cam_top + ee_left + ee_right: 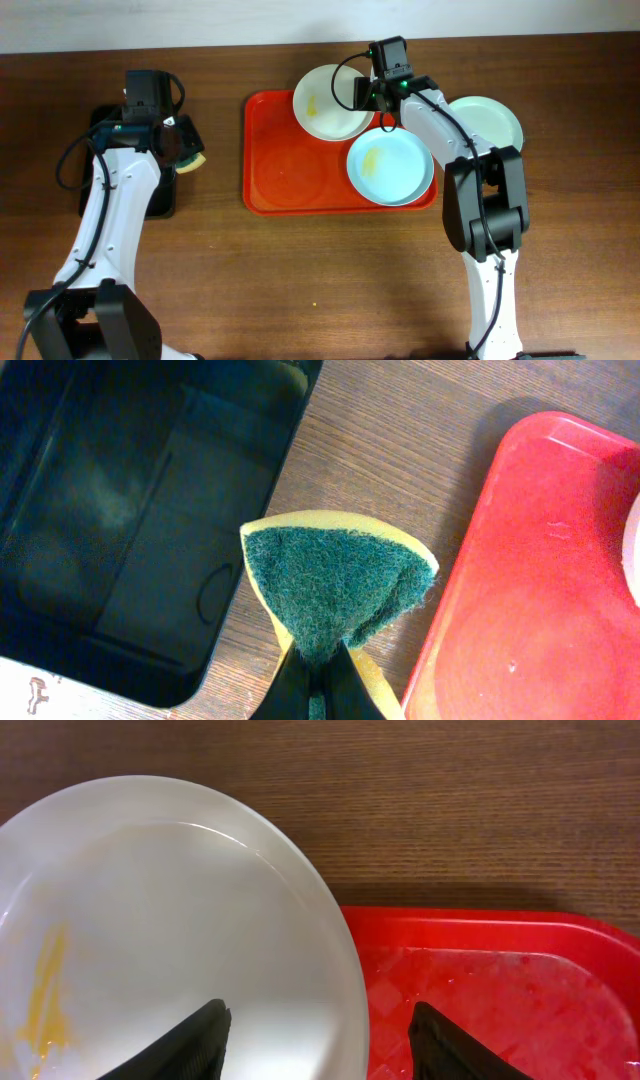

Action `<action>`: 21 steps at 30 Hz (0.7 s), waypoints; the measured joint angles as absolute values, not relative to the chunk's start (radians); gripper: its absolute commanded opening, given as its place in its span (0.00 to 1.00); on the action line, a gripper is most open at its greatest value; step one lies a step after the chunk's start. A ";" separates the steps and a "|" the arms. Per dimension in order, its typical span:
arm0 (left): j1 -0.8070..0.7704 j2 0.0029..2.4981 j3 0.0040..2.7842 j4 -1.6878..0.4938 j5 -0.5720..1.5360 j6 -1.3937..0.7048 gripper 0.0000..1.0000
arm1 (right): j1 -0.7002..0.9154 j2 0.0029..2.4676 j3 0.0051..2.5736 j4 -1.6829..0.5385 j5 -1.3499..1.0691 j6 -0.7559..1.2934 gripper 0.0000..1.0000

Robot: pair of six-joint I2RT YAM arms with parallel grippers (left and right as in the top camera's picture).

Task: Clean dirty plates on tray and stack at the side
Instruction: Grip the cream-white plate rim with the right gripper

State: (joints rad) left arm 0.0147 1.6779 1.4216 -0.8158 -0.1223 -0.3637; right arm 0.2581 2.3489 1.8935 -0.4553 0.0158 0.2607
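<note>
The red tray (290, 185) lies mid-table. A white plate (322, 108) with a yellow smear rests over its back rim. A pale blue plate (392, 170) with a yellow smear lies on the tray's right side. A pale green plate (492, 122) sits on the table to the right of the tray. My right gripper (372, 95) is open, and its fingers (318, 1030) straddle the right rim of the white plate (150, 920) above the tray (500, 990). My left gripper (178, 148) is shut on a green-and-yellow sponge (335, 585), held left of the tray (540, 580).
A black rectangular tray (100, 125) lies at the left under my left arm; in the left wrist view (120, 510) it sits just left of the sponge. Bare wooden table lies in front of the red tray.
</note>
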 measured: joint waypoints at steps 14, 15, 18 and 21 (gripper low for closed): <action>0.015 1.678 1.422 -0.815 -0.108 -0.364 0.00 | 0.258 2.400 1.877 -0.456 -0.037 0.368 0.04; 0.015 1.678 1.422 -0.815 -0.107 -0.364 0.00 | 0.258 2.400 1.882 -0.448 -0.079 0.371 0.04; 0.015 1.678 1.422 -0.815 -0.108 -0.364 0.00 | 0.258 2.401 1.888 -0.456 -0.222 0.370 0.04; 0.015 1.678 1.422 -0.801 -0.107 -0.364 0.00 | 0.282 2.401 1.890 -0.525 -0.327 0.366 0.04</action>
